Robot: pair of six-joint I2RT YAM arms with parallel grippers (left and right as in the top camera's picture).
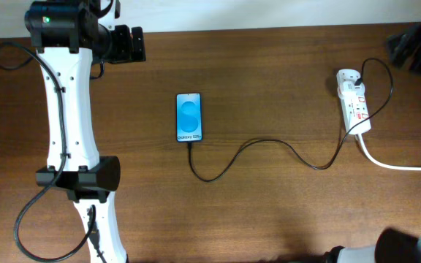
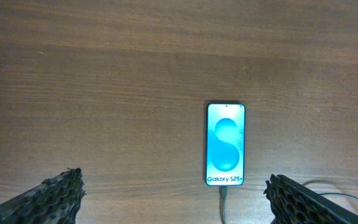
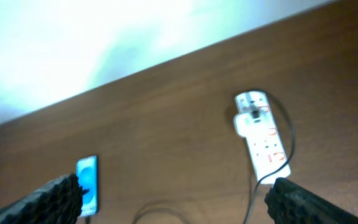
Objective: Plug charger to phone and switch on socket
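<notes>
Left gripper (image 2: 174, 180): gapes wide, grips nothing, hangs over bare table (image 1: 269, 66), far and left of the phone (image 1: 189, 117), well apart. Right gripper (image 3: 176, 183): likewise spread wide, empty.

Phone: lies flat left of centre, screen lit blue. Charger (image 1: 269, 145): meets the phone's near end, curls near, then runs right to the socket (image 1: 355, 102) at the far right, arcs round its right side and crosses its near end. White cord (image 1: 400, 165): leaves that near end rightward. Switch positions: cannot tell.
</notes>
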